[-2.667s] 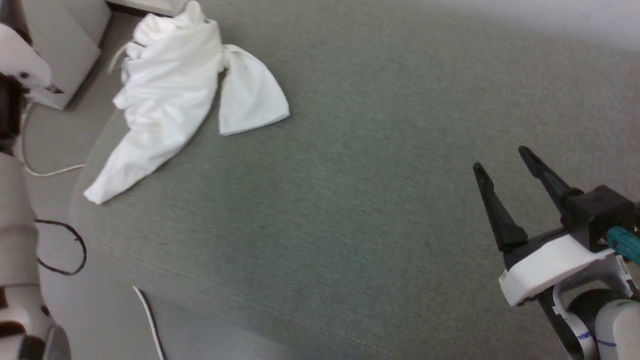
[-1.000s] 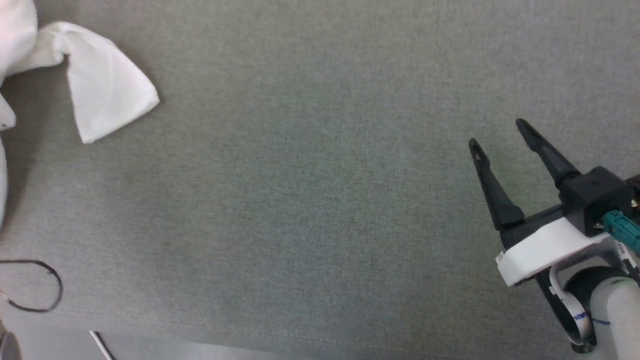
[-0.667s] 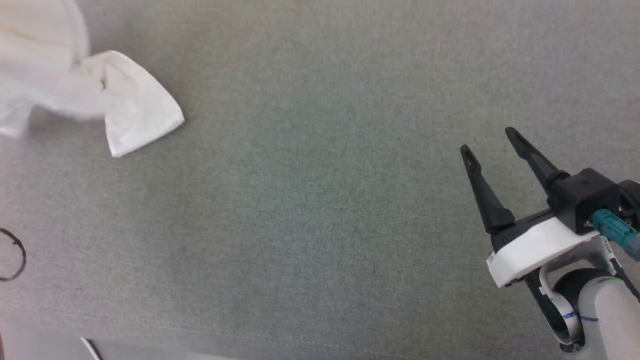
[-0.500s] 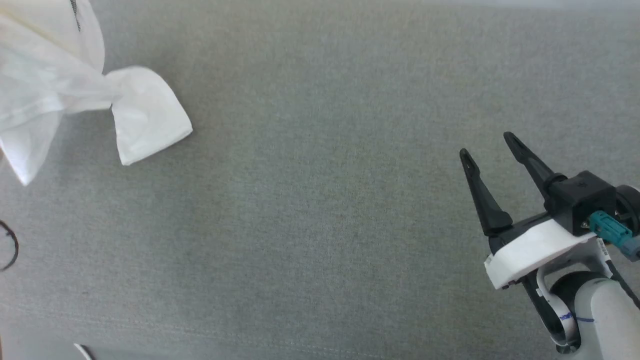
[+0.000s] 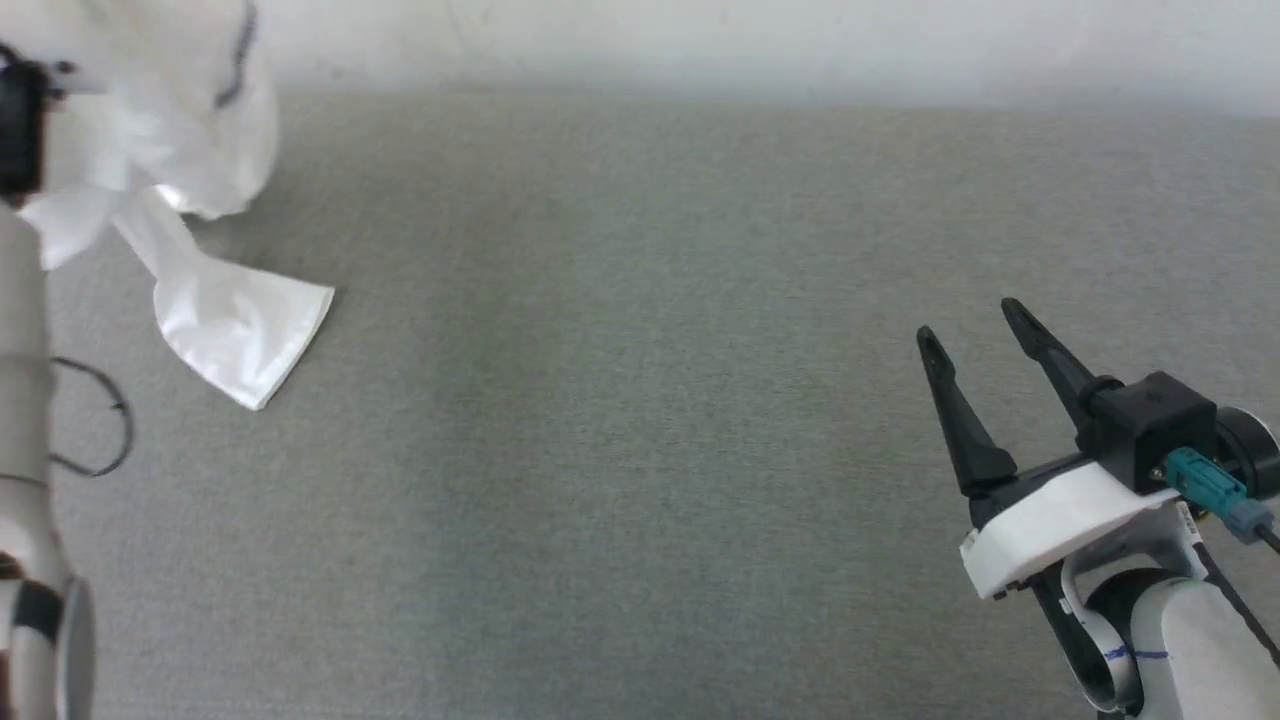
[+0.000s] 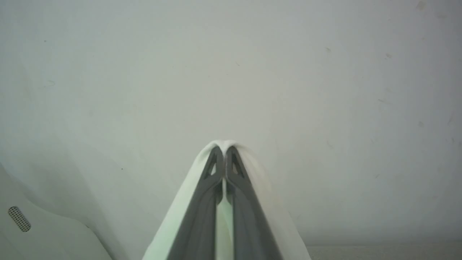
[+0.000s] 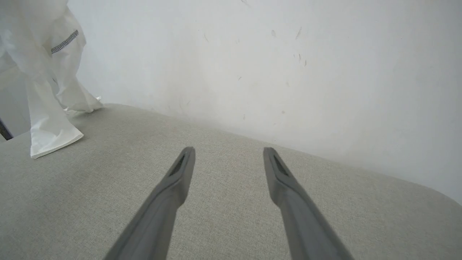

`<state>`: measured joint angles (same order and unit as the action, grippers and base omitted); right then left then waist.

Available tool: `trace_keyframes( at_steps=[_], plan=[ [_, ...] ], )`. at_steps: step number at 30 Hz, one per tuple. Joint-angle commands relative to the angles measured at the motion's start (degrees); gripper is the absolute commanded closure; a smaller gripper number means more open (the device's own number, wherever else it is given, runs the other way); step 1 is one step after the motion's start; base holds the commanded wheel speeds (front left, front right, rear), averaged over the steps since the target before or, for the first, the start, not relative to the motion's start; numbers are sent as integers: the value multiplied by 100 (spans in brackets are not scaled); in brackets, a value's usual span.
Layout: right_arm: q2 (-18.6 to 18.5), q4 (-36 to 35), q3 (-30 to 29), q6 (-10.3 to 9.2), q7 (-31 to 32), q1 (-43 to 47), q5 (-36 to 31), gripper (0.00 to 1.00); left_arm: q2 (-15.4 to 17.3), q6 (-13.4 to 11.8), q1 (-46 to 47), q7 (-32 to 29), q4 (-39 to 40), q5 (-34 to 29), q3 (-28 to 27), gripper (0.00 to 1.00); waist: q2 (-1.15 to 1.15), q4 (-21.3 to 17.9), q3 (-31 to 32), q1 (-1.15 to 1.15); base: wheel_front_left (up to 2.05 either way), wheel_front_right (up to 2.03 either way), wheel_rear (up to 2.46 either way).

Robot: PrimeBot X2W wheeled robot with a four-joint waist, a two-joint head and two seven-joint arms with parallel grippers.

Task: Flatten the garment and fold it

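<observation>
In the head view, a thin white T-shirt [image 5: 235,335] with dark zigzag stitching hangs bunched at the upper left. One smooth, flat end trails onto the grey-green woven cloth surface [image 5: 640,480], which meets a pale matte wall [image 5: 700,40]. A thin black cable loop [image 5: 110,430] lies at the left edge. At the lower right the right gripper [image 5: 968,322] hovers with its tapered dark fingers spread wide, holding nothing.

In the left wrist view, the left gripper [image 6: 224,148] has its fingers pressed together on a fold of the T-shirt, and the cloth drapes down both sides.

In the right wrist view, the crumpled T-shirt hangs at the far left with its lower end on the coarse weave. The wall is flecked with small scuffs.
</observation>
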<state>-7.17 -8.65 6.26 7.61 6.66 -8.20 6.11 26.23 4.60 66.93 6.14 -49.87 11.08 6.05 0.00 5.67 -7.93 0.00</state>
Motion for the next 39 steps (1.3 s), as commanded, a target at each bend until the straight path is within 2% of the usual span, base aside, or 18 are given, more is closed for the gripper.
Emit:
trace_keyframes(
  at_steps=[1, 5, 11, 14, 18, 20, 21, 25, 27, 30, 33, 37, 38, 39],
  plan=[
    [14, 34, -25, -12, -67, 88, -14, 0, -214, 64, 117, -85, 128, 87, 76, 100, 0, -346, 289, 0, 0, 0, 0],
    [30, 59, -78, -12, -109, 172, -74, 0, -603, 135, 121, -349, 433, 284, 189, 100, 0, -575, 400, 0, 0, 0, 0],
    [58, 53, -114, -12, -160, 244, -150, 0, -1380, 161, -46, -914, 1302, 684, 360, 100, 0, -860, 438, 0, 0, 0, 0],
    [94, 25, -130, -12, -176, 252, -190, 0, -1783, 56, -272, -1285, 1915, 862, 459, 100, 0, -974, 402, 0, 0, 0, 0],
    [107, 19, -169, -12, -228, 264, -234, 0, -2162, -244, -864, -1807, 2925, 1108, 669, 100, 0, -1069, 297, 0, 0, 0, 0],
    [121, -6, -187, -12, -240, 271, -269, 0, -2253, -477, -1313, -2051, 3414, 1201, 867, 100, 0, -1093, 225, 0, 0, 0, 0],
    [121, -6, -187, -12, -240, 271, -269, 0, -2253, -477, -1313, -2051, 3414, 1201, 867, 100, 0, -1093, 225, 0, 0, 0, 0],
    [141, -48, -194, -12, -273, 243, -314, 0, -2310, -1082, -2495, -2332, 4110, 1205, 1307, 100, 0, -1139, 33, 0, 0, 0, 0],
    [162, -81, -173, -12, -273, 214, -342, 0, -2305, -1355, -3092, -2341, 4223, 1102, 1456, 100, 0, -1167, -74, 0, 0, 0, 0],
    [179, -97, -157, -12, -284, 169, -370, 0, -2242, -1619, -3811, -2249, 4183, 938, 1575, 100, 0, -1191, -205, 0, 0, 0, 0],
    [181, -82, -141, -12, -302, 138, -391, 0, -2202, -1753, -4342, -2142, 4029, 918, 1619, 100, 0, -1197, -278, 0, 0, 0, 0],
    [186, -34, -128, -12, -320, 99, -402, 0, -2179, -1766, -4821, -2072, 3875, 969, 1706, 100, 0, -1196, -292, 0, 0, 0, 0],
    [185, -19, -130, -12, -319, 91, -400, 0, -2159, -1748, -4906, -2075, 3863, 971, 1740, 93, 0, -1189, -283, 0, 0, 0, 0],
    [181, 1, -131, -12, -320, 88, -397, 0, -2137, -1736, -4985, -2081, 3859, 977, 1764, 55, 0, -1179, -256, 0, 0, 0, 0]
  ],
)
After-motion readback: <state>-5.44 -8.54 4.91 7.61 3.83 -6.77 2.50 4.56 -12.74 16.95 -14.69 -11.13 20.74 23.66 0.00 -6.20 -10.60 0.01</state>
